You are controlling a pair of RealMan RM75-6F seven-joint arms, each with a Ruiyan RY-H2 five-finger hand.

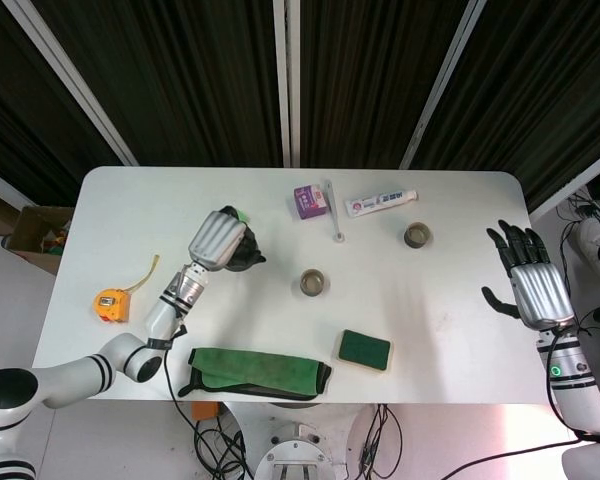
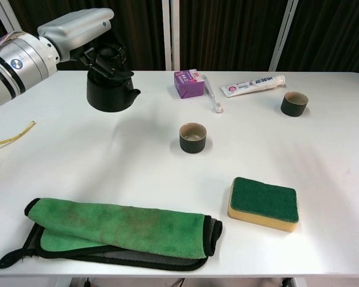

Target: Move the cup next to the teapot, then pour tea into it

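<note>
My left robot hand (image 2: 90, 36) grips the black teapot (image 2: 110, 91) from above — it is held up over the back left of the white surface (image 2: 137, 161), with bare room around it. The cup (image 2: 192, 137) stands mid-surface, well apart from the teapot; I cannot tell what is in it. A second cup (image 2: 294, 103) stands near the right edge. My right robot hand (image 1: 528, 281) hangs past that edge, fingers spread, holding nothing. A green cloth (image 2: 119, 230) and sponge (image 2: 263, 202) line the front.
</note>
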